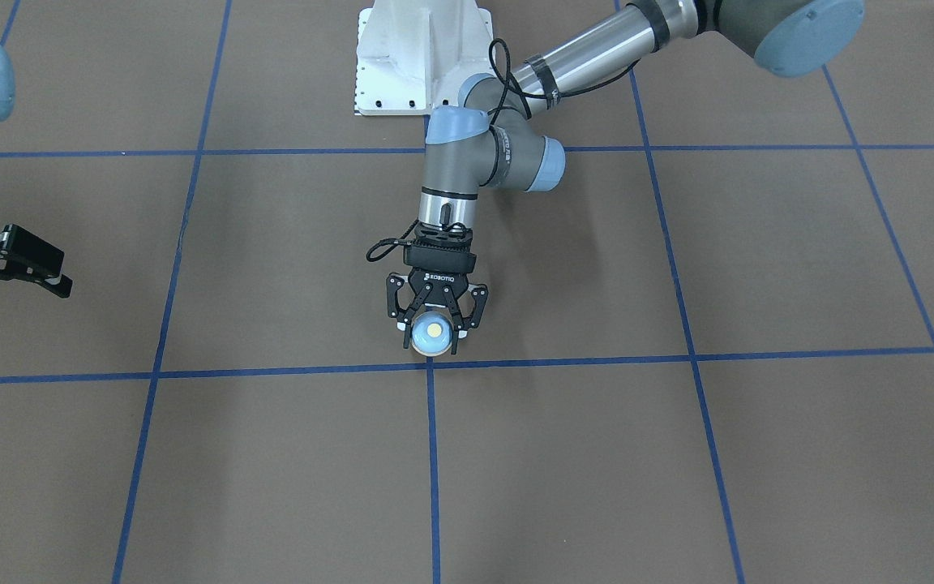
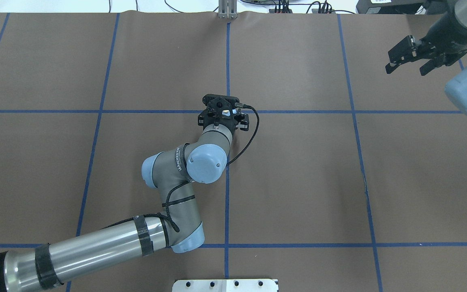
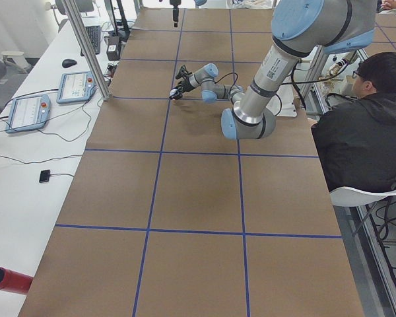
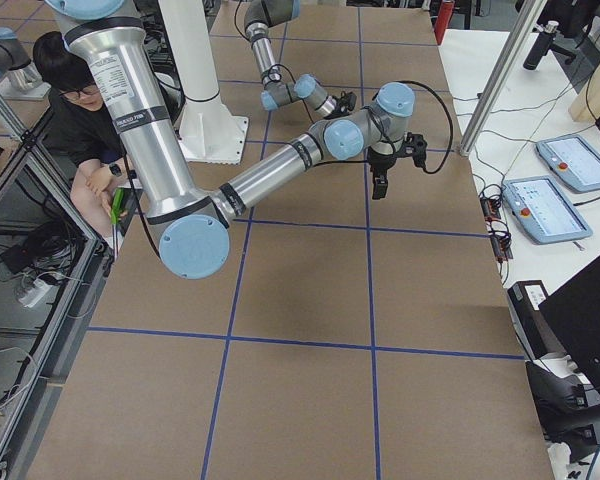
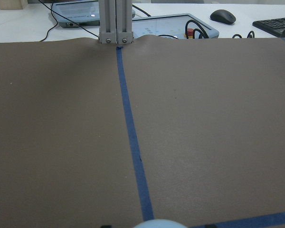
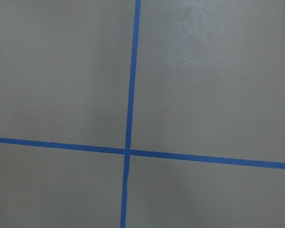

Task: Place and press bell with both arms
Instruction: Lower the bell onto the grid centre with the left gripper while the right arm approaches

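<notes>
Left arm [image 2: 95, 248]: reaches in toward tape cross [image 1: 430, 362].
Left gripper [image 1: 432, 328]: tilted well off vertical, fingers clamped on bell's sides.
Bell [image 1: 434, 331]: just robot-side of tape cross, upright, button up; can't tell if base touches table.
Right gripper [image 2: 405, 69]: spread wide, empty, well apart from tape cross, robot's right.
Key relation: left holds it; presser is far, must probably cross over and drop on button.

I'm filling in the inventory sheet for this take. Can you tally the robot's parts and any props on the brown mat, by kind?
Light-blue dome call bell with cream button: 1
Grey-and-silver robot arms: 2 (left arm, right arm)
Black two-finger grippers: 2 (left gripper shut on the bell, right gripper open)
White metal pedestal base: 1
Total: 6
</notes>
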You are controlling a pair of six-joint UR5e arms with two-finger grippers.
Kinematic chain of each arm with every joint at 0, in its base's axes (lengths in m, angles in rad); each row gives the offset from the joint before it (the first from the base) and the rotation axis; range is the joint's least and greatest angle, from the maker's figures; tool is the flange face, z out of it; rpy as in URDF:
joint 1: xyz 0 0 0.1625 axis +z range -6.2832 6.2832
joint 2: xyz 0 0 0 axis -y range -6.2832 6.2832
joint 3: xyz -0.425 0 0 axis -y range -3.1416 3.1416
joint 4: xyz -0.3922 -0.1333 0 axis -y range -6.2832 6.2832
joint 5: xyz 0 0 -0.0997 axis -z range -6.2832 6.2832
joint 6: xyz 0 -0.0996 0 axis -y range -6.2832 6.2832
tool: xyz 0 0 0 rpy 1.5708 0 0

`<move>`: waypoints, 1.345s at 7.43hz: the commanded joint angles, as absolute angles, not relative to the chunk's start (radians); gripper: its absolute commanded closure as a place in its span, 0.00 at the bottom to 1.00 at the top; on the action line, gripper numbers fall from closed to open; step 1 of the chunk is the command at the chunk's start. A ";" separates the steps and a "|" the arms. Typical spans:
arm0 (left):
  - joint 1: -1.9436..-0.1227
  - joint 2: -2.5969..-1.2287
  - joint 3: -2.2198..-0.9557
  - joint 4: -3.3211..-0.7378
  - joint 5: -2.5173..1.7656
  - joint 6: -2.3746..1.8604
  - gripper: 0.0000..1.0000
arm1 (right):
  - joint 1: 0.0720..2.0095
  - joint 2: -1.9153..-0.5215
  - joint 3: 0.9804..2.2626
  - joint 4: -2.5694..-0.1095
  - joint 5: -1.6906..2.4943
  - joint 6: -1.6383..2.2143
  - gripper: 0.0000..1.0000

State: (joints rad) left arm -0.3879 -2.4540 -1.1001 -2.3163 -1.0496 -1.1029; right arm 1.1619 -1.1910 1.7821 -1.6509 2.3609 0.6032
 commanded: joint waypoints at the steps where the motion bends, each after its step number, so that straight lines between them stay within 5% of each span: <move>1: -0.388 -2.508 -1.022 -2.318 -1.049 -1.103 1.00 | 1.147 -1.169 1.767 -1.649 2.361 0.615 0.01; 2: -0.388 -2.508 -1.020 -2.318 -1.049 -1.103 1.00 | 1.147 -1.169 1.767 -1.649 2.361 0.615 0.03; 3: -0.388 -2.508 -1.022 -2.318 -1.049 -1.103 0.68 | 1.147 -1.167 1.767 -1.649 2.361 0.617 0.05; 4: -0.390 -2.510 -1.022 -2.318 -1.049 -1.103 0.05 | 1.147 -1.167 1.767 -1.649 2.361 0.620 0.07; 6: -0.396 -2.511 -1.031 -2.318 -1.055 -1.103 0.00 | 1.147 -1.161 1.769 -1.649 2.364 0.633 0.17; 7: -0.406 -2.511 -1.055 -2.318 -1.063 -1.098 0.00 | 1.140 -1.148 1.769 -1.649 2.365 0.665 0.35; 9: -0.472 -2.510 -1.142 -2.298 -1.185 -1.037 0.00 | 1.103 -1.109 1.767 -1.651 2.365 0.800 0.98; 10: -0.520 -2.499 -1.153 -2.263 -1.259 -1.035 0.00 | 1.073 -1.083 1.767 -1.652 2.358 0.865 1.00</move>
State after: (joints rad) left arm -0.4666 -2.5082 -1.1259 -2.2945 -1.1700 -1.0472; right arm 1.1057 -1.1136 1.7679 -1.6503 2.3640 0.7806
